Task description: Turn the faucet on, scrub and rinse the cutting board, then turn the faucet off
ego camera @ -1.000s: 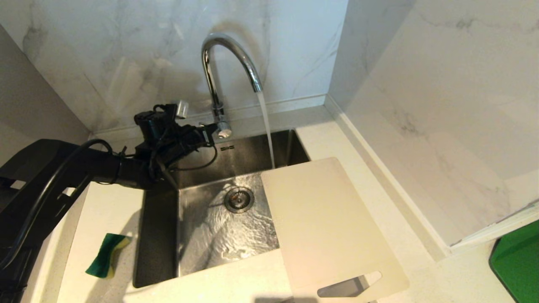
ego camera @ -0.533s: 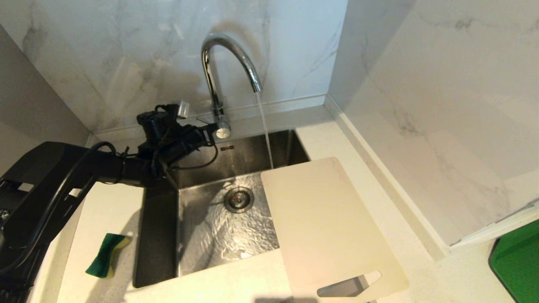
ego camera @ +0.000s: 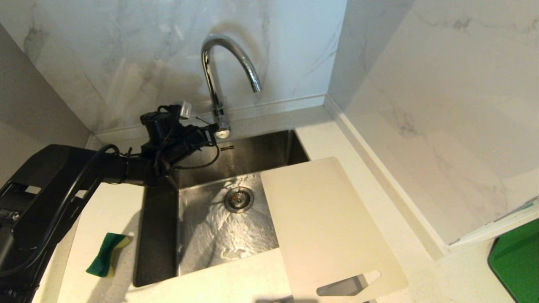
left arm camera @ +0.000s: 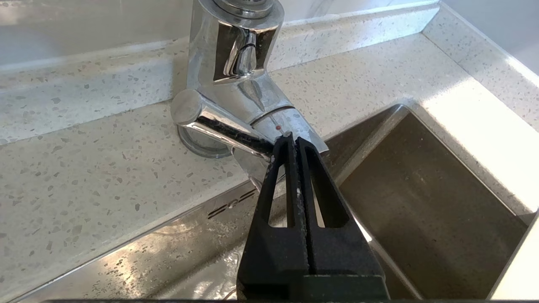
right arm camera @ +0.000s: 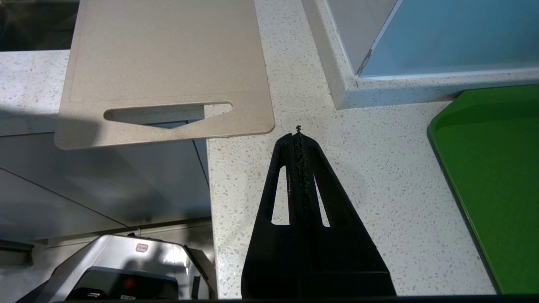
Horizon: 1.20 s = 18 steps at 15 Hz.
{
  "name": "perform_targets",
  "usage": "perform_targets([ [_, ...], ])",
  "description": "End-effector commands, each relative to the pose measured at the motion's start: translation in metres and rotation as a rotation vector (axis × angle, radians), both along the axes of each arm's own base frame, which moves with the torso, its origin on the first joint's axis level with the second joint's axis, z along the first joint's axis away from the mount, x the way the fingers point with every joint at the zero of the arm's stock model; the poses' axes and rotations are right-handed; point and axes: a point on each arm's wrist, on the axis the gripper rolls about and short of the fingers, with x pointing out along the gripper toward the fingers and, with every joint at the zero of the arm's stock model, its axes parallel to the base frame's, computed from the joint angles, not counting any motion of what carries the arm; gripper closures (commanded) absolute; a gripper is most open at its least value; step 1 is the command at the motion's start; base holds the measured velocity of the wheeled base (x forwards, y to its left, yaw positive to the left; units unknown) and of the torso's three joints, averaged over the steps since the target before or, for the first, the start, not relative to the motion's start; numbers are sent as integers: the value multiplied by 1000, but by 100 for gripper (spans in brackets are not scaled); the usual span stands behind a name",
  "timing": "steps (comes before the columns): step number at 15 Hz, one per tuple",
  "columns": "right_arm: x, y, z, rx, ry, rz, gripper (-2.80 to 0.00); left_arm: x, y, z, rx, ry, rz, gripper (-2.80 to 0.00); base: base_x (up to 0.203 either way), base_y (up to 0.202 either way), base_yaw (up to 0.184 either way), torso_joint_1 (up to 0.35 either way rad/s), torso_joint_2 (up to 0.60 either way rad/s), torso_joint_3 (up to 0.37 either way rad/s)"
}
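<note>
The chrome faucet (ego camera: pixel 219 63) arches over the sink, and no water runs from its spout. My left gripper (ego camera: pixel 212 135) is shut and empty, its tips against the side lever (left arm camera: pixel 219 122) at the faucet's base (left arm camera: pixel 236 54); the wrist view shows the gripper (left arm camera: pixel 293 141) touching the lever's root. The cream cutting board (ego camera: pixel 328 227) lies flat across the sink's right edge and the counter, its slot handle toward me. My right gripper (right arm camera: pixel 298 134) is shut and empty, parked over the counter's front edge just off the cutting board's (right arm camera: pixel 168 54) handle end.
A green-and-yellow sponge (ego camera: pixel 105 254) lies on the counter left of the sink (ego camera: pixel 158 235), whose floor is wet around the drain (ego camera: pixel 239 199). A green tray (ego camera: pixel 516 261) sits at the far right. Marble walls close in behind and on the right.
The water stream thinned and then stopped. My left gripper edged slightly down and to the right at the lever. The board and sponge have not moved.
</note>
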Motion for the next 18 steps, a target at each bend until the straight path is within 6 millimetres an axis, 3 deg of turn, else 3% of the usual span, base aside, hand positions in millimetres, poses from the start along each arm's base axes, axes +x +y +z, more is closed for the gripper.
perform_targets([
  [1,0,0,0,-1,1,1,0,0,0,0,-6,0,7,0,0,0,0,0,0,0],
  [4,0,0,0,-1,1,1,0,-8,-5,11,-48,14,11,0,0,0,0,0,0,0],
  [7,0,0,0,-1,-4,1,0,-30,-16,44,-71,-5,-11,0,0,0,0,0,0,0],
  [9,0,0,0,-1,-3,1,0,-54,-18,77,-74,-10,-27,0,0,0,0,0,0,0],
  [12,0,0,0,-1,-6,1,0,-94,-13,110,-53,30,-25,0,0,0,0,0,0,0],
  [13,0,0,0,-1,-6,1,0,-102,-6,116,-29,56,-4,0,0,0,0,0,0,0],
  [18,0,0,0,1,-7,-1,0,-125,70,126,63,145,214,0,0,0,0,0,0,0],
])
